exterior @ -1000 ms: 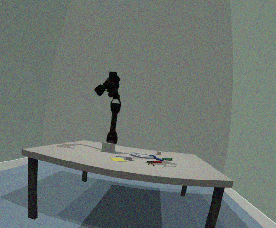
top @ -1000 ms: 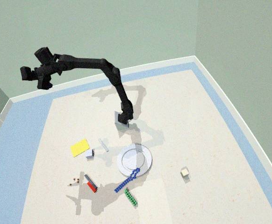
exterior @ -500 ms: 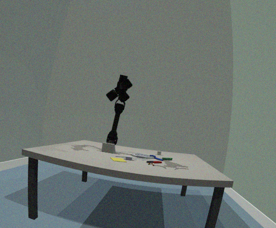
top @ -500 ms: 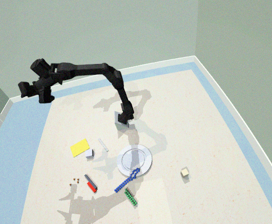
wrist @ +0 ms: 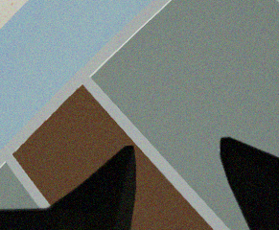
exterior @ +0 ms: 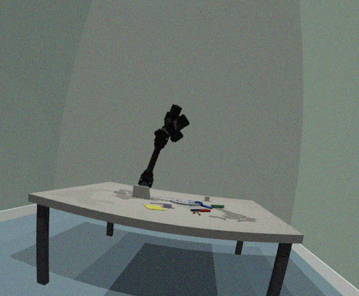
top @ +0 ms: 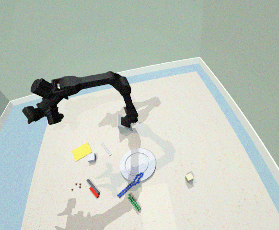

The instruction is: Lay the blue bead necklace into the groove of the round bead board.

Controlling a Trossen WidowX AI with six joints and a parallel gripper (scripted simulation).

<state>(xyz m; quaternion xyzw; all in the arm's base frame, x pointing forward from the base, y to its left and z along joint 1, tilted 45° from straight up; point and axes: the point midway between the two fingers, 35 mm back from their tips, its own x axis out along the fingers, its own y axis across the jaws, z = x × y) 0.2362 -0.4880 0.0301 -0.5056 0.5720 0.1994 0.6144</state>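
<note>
Green walls [top: 97, 32] [exterior: 237, 79] [wrist: 216, 57] surround a pale table [top: 209, 148] [exterior: 93, 203]; the blue necklace lies only partly on its board, well apart from the raised pincer

The blue bead necklace [top: 129, 185] [exterior: 205, 205] is well apart from the pincer [top: 41, 112] [exterior: 173, 126] [wrist: 178, 143], toward the lower right of it in the top view. One looped end rests over the rim of the round bead board [top: 122, 166] [exterior: 185, 201]; the rest trails onto the table, so it is not laid round the groove.

Green beads [top: 133, 202] [exterior: 217, 206] lie just beside the necklace, farther from the pincer than the board is. A red and dark gray piece [top: 93, 189] [exterior: 200, 210] and small brown bits [top: 79, 184] [exterior: 199, 214] lie lower down from the pincer in that view, with a yellow sheet [top: 82, 151] and a pale block [top: 91, 157] nearer to it. A cream cube [top: 189, 176] [exterior: 206, 198] sits beyond the board from the pincer.

The pincer hangs high above the table's level, about half open, with nothing between its fingers. Past them, the wrist view shows wall, blue floor [wrist: 81, 38] and a brown patch [wrist: 62, 144].
</note>
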